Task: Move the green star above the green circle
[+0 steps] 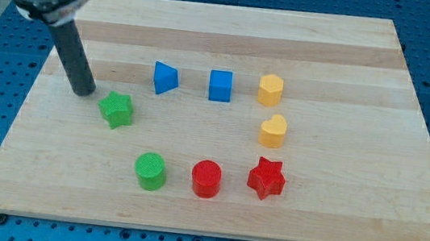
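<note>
My tip (83, 91) stood in the left part of the frame, just up and left of the green star (116, 110), very near it; I could not tell if it touched. I carry no claw, only a straight dark rod, so there was nothing to open or close.

The green star lay above the green circle (150, 170), but a little to the frame's left of it. In my judgement, a short push toward the frame's right was needed, so I should bring my tip to the star's left side and push through its middle. A star has points, so an off-centre push could turn it. I should also stop early, so it would not go toward the blue wedge-like block (165, 77).

The blocks looked like matte plastic with fine ridges. The surface (333, 223) was smooth pale wood with long grain, so I expected the blocks to slide easily.
</note>
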{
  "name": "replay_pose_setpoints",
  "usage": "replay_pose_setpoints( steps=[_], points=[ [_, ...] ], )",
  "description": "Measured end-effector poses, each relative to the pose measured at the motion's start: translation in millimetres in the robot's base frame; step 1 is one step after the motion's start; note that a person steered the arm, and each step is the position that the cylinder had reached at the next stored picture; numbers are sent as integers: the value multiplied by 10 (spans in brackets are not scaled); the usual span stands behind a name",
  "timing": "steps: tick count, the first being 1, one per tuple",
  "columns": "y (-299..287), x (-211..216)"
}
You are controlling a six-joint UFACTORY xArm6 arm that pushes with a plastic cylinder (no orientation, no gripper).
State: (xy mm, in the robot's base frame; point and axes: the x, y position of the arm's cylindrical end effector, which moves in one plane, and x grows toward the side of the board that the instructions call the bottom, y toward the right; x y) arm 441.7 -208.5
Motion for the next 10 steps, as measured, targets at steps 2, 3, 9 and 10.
replay_pose_setpoints(
  steps=[2, 3, 9, 10],
  points=[
    [143, 134],
    [180, 144],
    [321, 379],
    [445, 379]
  ],
)
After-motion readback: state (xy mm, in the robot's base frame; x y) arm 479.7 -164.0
